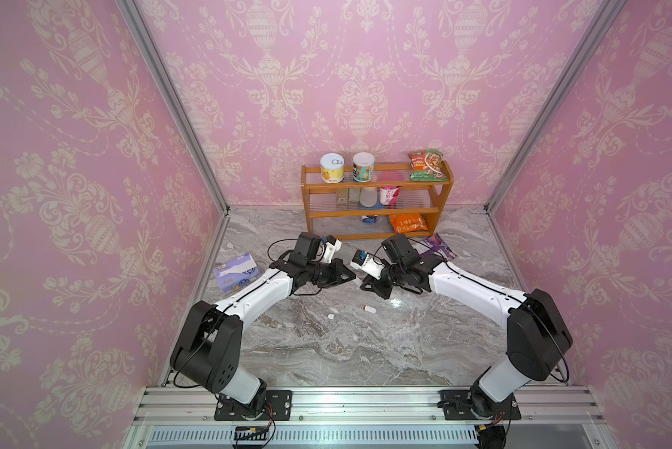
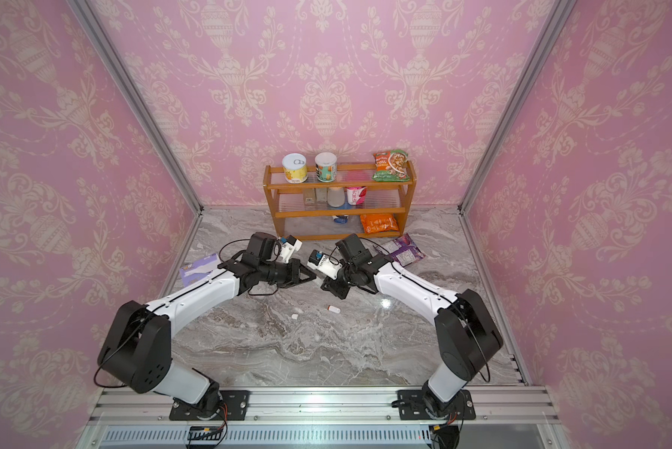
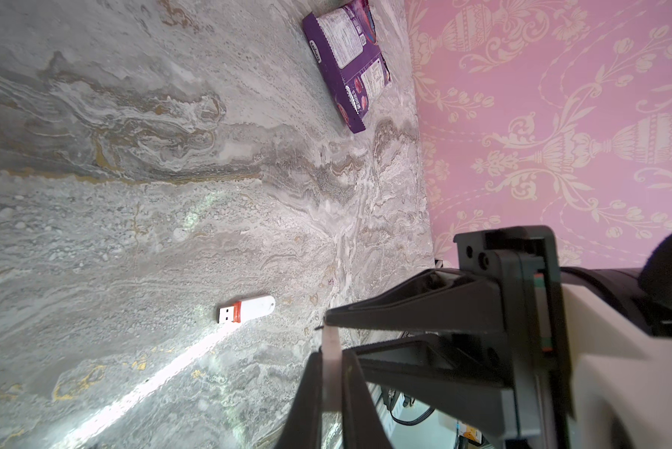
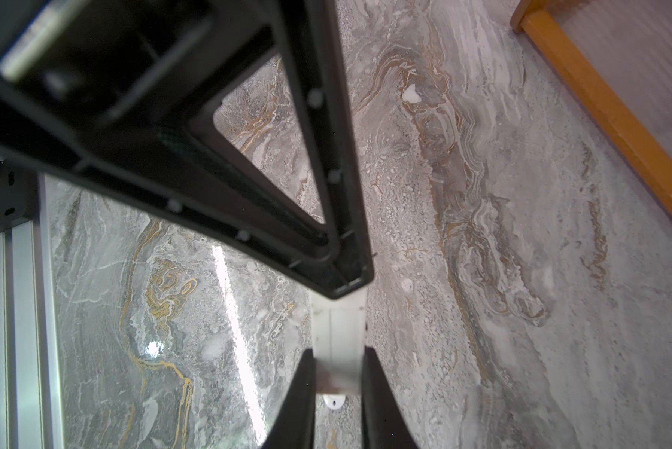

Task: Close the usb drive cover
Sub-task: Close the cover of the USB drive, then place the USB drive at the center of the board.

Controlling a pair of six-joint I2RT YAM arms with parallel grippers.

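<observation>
Left gripper [image 3: 332,350] — its view alone shows usb drive [image 3: 246,309] plug.

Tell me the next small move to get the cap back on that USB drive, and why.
Probably open the left arm's jaws and lower them over the cap. Both pairs of jaws look shut on a pale object above the marble table, while the cap and the USB drive, connector bare, lie apart on it.

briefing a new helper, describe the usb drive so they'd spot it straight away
On the grey marble table, look between the wooden shelf and the front rail. The usb drive lies flat there: a white stick with a red band and bare metal plug, unlike the shorter all-white cap near it.
</observation>
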